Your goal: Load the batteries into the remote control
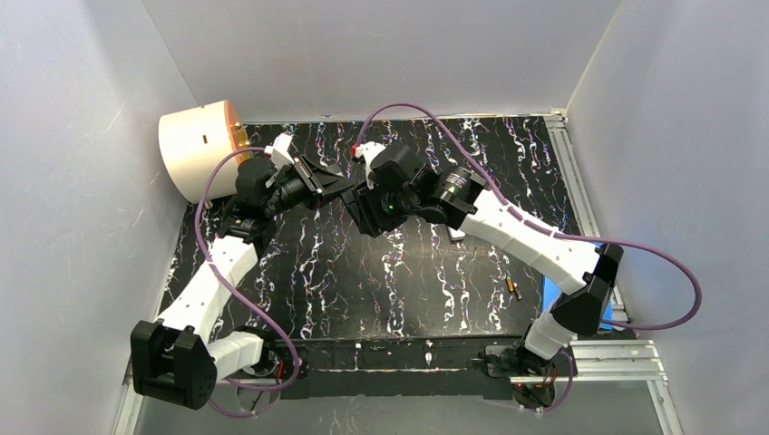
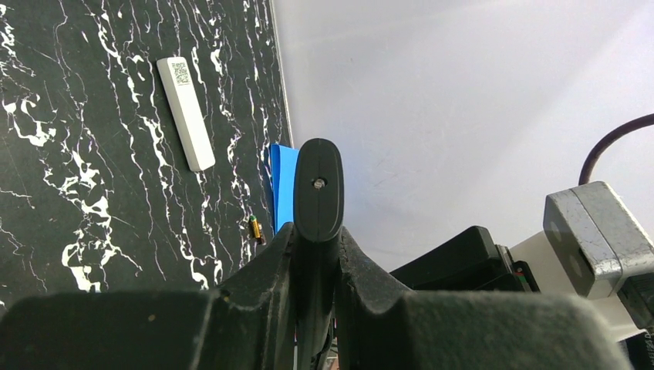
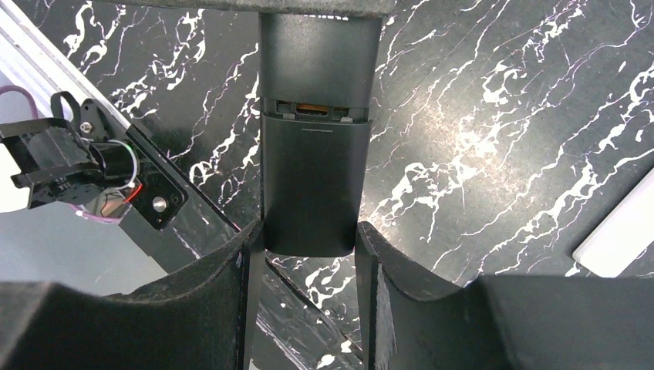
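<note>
Both arms hold black remote [image 3: 312, 92] above desk [image 1: 363, 272], long axis arm-to-arm, left jaws clamped on one end, right jaws clamped on its partly open battery cover [image 3: 312, 189], loose batteries [image 1: 513, 289] on desk nearer right arm.

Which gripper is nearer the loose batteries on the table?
Right. In the top view the right gripper is up-left of the batteries; the left gripper lies further left, beyond it. Both grip the black remote.

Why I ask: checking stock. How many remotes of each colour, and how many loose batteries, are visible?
Black rectangular plastic remote: 1
White slim plastic remote: 1
Small cylindrical batteries loose on the table: 2
Total: 4
</note>
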Motion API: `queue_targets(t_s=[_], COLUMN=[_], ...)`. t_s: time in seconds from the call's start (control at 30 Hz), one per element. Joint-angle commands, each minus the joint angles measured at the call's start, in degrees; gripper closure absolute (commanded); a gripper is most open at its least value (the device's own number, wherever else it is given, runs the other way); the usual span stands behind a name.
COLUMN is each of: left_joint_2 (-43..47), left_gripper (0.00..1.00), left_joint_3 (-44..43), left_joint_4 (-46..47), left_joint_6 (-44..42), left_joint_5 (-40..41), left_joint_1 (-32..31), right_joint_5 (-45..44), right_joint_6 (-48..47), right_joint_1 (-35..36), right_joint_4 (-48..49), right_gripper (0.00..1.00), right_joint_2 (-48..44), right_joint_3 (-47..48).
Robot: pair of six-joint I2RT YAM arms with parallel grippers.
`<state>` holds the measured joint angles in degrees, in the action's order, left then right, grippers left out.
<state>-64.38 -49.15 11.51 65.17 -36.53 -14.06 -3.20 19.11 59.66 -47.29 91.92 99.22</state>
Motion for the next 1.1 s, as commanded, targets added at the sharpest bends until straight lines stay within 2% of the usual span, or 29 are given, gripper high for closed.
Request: queue_targets(t_s=[0.0,0.2,0.7,0.87,1.07], left_joint_2=[-0.3,-2.1,-0.5,-0.6,-1.5], left_gripper=[1.00,1.00,1.00,1.00,1.00], left_joint_3=[-1.4,-0.8,-0.8,-0.2,0.0], left_joint_4=[1.9,1.9,2.8,5.0,8.7], left_joint_6=[3.5,6.4,4.0,4.5,6.6], left_joint_5=[-2.5,-3.4,-4.3,-6.9,-10.0], left_joint_1=[-0.4,-0.4,-0.4,-0.4,-0.4], right_joint_5=[1.1,1.7,-0.8,2.1,2.8], right_joint_6=[-1.7,-2.6,3.8,3.4,1.7], right_joint_1=[1.7,1.8,1.0,0.3,0.3], right_joint_4=[-0.2,2.1,-5.4,-3.5,-5.7], right_gripper=[0.55,0.54,0.53,0.51,0.50], right_joint_2=[1.1,-0.7,5.3,4.5,7.4], right_joint_3=[2.6,0.2,3.2,1.8,5.5])
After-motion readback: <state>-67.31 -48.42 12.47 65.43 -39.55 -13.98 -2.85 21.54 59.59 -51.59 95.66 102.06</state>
